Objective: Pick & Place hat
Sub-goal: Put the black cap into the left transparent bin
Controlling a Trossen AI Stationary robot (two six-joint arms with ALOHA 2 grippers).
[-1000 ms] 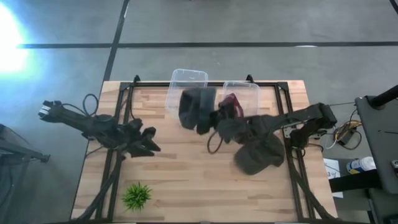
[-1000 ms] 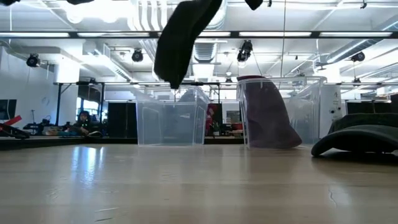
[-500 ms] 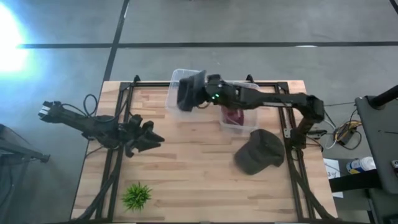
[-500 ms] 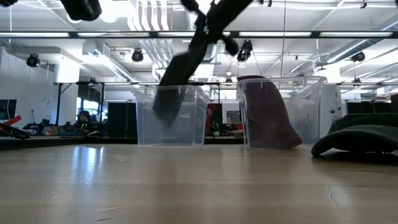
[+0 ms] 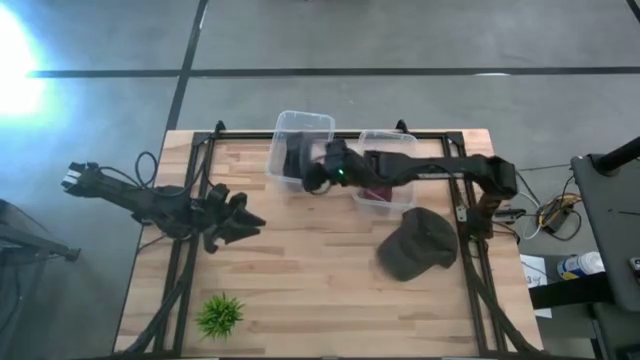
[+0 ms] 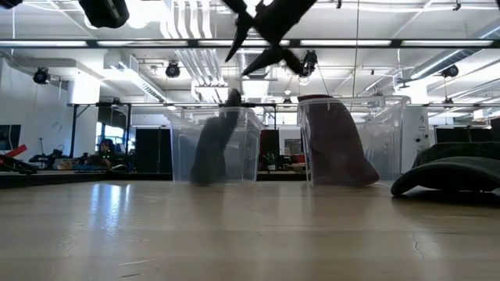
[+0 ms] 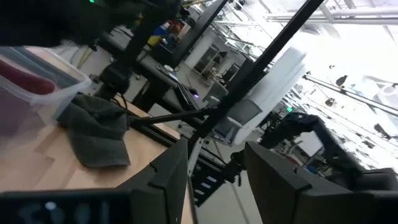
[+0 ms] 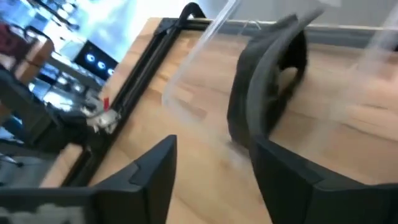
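A black hat (image 5: 296, 160) stands on its edge inside the left clear bin (image 5: 303, 121), at the table's far side; the right wrist view shows the hat (image 8: 267, 81) upright behind the bin's wall. My right gripper (image 5: 318, 180) hangs open just above the bin's near rim, high over the bin in the low view (image 6: 262, 35), with nothing between its fingers. A dark red hat (image 5: 376, 178) fills the right clear bin (image 5: 388, 139). An olive hat (image 5: 418, 243) lies flat on the table at the right. My left gripper (image 5: 245, 215) waits open at the table's left.
A small green plant (image 5: 220, 313) stands near the table's front left corner. Black frame bars (image 5: 196, 170) run along the table's left and right sides. Bare wood (image 5: 310, 270) stretches across the middle and front.
My right gripper has carried the black hat toward the far edge and a little left, over the left bin. There it has opened and let go. The hat has dropped into the bin and now stands on edge. The olive hat, earlier half covered by the arm, shows whole.
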